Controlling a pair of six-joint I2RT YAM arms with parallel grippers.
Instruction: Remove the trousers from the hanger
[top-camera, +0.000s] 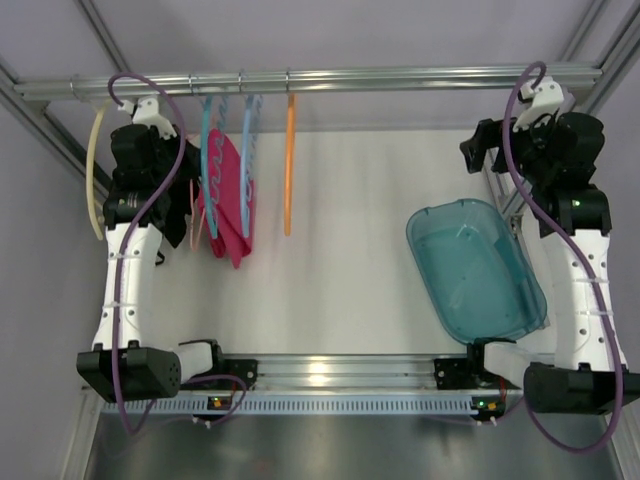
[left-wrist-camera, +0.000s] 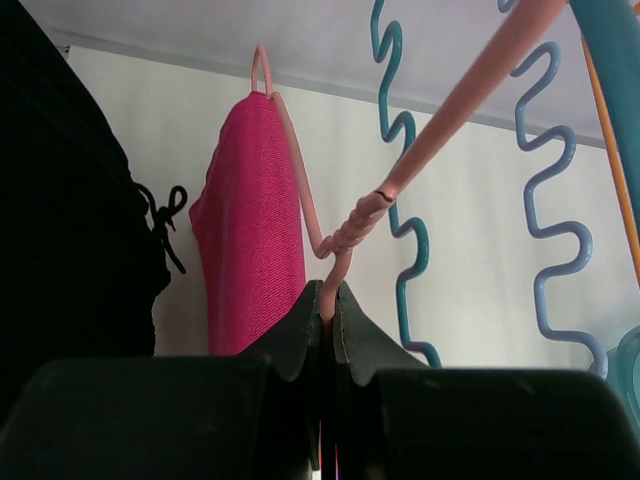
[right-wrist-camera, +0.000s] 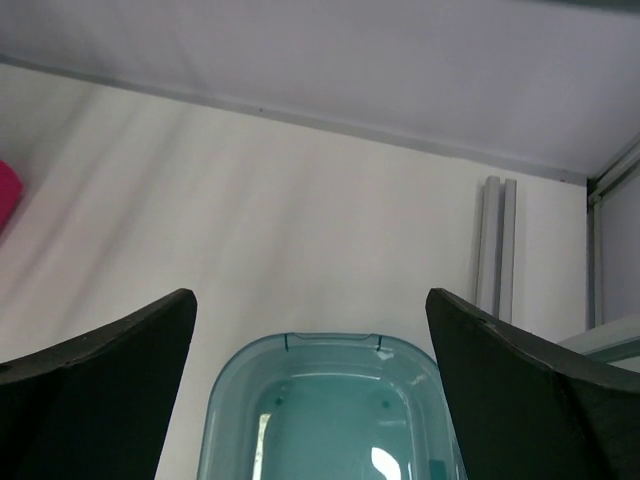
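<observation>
My left gripper (left-wrist-camera: 330, 296) clamps the hanger (left-wrist-camera: 352, 230) beside the trousers (left-wrist-camera: 250, 230) — right gripper (right-wrist-camera: 308, 300) spread wide near the bin (right-wrist-camera: 330, 410).

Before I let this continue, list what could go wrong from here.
1. The left gripper pinches only the thin twisted neck of the hanger; the hanger could slip or swivel when pulled.
2. The trousers hang close to the black garment and the teal wavy hanger, so moving them may snag those.
3. The right gripper is open over the bin, far from the trousers.
</observation>
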